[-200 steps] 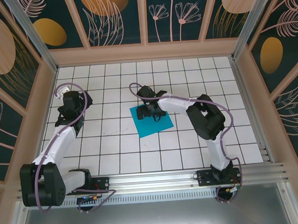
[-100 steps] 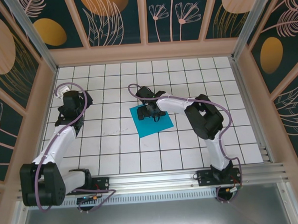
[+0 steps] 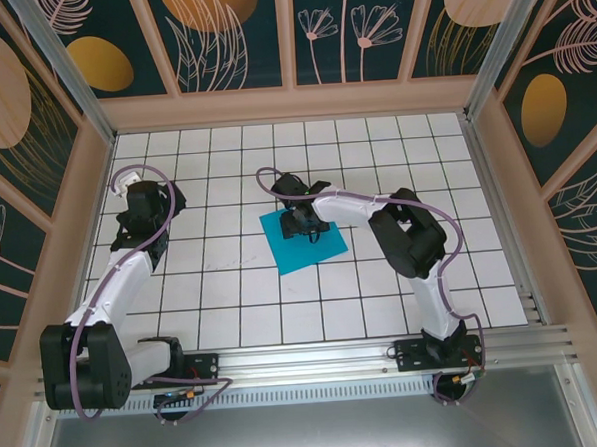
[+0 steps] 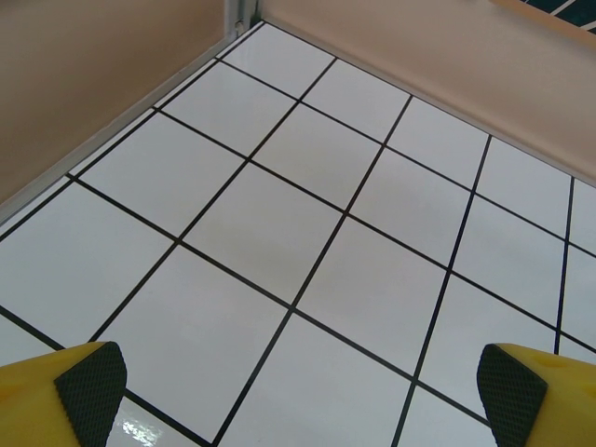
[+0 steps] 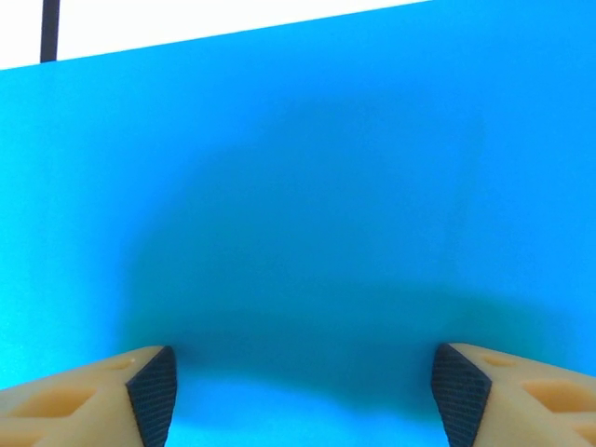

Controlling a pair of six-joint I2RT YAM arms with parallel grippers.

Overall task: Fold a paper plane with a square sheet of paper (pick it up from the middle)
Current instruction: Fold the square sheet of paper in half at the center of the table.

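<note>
White tiles with black lines covered the table, and dark panels painted with flowers closed it on three sides. On the tiles, near the middle of the table, the square sheet of paper lay flat, turned a little against the grid. I saw the right gripper low over it, about at the middle of the sheet, perhaps a little to the far side. Seen from the right wrist, the sheet looked smooth and without any crease. The two dark pads stood apart, one at each side, very close to the surface or touching it; I could not tell which. Nothing was pinched between them. The left gripper hung over bare tiles, well apart from the sheet, its fingers wide and empty. To my judgement the step was to take the sheet from the middle. For this the pads should press only lightly and come together slowly, so that the thin paper rises in a small ridge between them. Pressing too hard could drag and wrinkle the sheet; with too little pressure the pads could slide over it and catch nothing. After the pinch, a straight and slow lift seemed best.
</note>
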